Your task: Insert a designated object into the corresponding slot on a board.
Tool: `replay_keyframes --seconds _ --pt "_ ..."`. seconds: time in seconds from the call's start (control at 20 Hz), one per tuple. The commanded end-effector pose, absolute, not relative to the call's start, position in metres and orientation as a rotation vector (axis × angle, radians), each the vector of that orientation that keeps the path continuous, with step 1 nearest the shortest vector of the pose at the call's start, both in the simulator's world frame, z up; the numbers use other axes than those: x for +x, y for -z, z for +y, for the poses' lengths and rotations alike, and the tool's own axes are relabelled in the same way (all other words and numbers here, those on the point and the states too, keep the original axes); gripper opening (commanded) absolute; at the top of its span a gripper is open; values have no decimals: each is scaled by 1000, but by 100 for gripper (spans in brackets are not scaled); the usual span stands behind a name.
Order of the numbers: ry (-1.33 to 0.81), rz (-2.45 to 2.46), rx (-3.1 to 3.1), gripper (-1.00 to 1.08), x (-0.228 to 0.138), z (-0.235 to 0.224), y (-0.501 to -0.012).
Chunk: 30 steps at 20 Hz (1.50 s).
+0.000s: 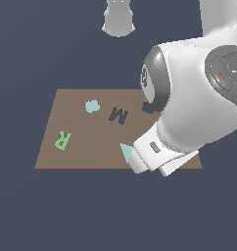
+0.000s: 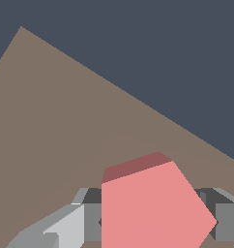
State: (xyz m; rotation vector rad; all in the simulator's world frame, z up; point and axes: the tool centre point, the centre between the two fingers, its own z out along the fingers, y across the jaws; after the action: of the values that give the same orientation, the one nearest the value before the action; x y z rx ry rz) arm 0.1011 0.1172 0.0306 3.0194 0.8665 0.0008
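Observation:
In the wrist view the salmon-red pentagon block [image 2: 155,208] fills the space between my gripper's [image 2: 157,227] two grey fingers [image 2: 90,220], which press against its sides, so the gripper is shut on it. Brown board [image 2: 65,135] lies beneath. In the exterior view the white hand [image 1: 152,154] hangs low over the board's [image 1: 81,152] near right part, with the fingers and block hidden behind it. A dark slot [image 1: 148,108] shows partly at the board's far right, half covered by the arm.
On the board are a dark M-shaped recess [image 1: 118,115], a green letter R [image 1: 62,140], a pale teal blob [image 1: 92,106] and a teal triangle [image 1: 125,151] right beside the hand. The robot base [image 1: 118,19] stands behind the board.

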Motion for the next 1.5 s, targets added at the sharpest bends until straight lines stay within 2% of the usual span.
replay_keyframes --seconds 0.0,0.75,1.45 --pt "0 867 3020 -100 101 117 -30" --pt "0 626 3078 -100 84 103 -32" --pt "0 -96 3140 -100 25 81 -35"
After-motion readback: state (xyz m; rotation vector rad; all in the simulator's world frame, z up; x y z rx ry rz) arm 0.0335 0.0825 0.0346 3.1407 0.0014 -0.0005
